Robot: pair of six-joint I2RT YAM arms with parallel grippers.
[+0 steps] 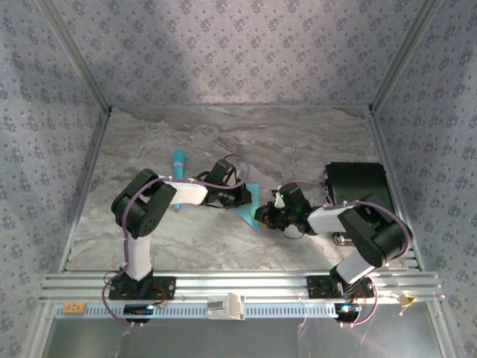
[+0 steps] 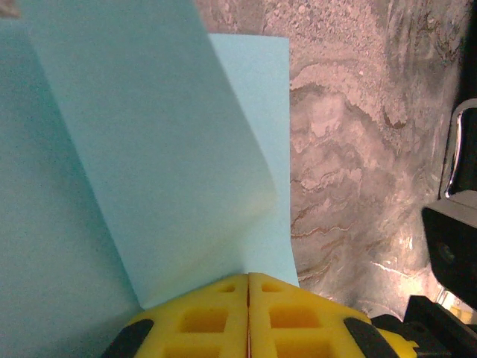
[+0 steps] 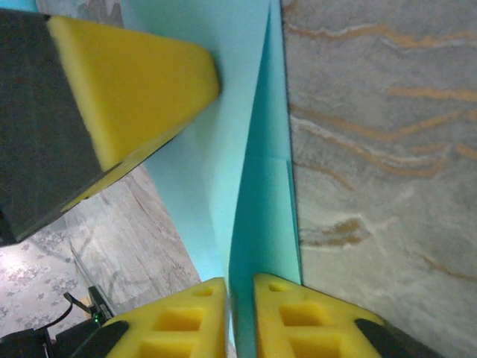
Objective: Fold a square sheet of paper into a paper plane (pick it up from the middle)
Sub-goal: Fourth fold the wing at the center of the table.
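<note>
The light cyan sheet of paper (image 1: 250,209) is partly folded and sits at mid-table between both grippers, tapering to a point toward the near edge. My left gripper (image 1: 240,198) is shut on its edge. In the left wrist view the yellow fingers (image 2: 216,313) meet with no gap and a folded flap of paper (image 2: 149,149) rises from them. My right gripper (image 1: 262,212) faces it from the right. Its fingers (image 3: 179,321) stand slightly apart, with the paper's crease (image 3: 246,89) running between them. The left gripper's yellow finger (image 3: 134,74) presses on the paper.
A slim turquoise pen-like stick (image 1: 179,160) lies left of the left gripper. A black box (image 1: 358,186) stands at the right, behind the right arm. Patterned walls enclose the marble table (image 1: 298,142), with an aluminium rail along its near edge.
</note>
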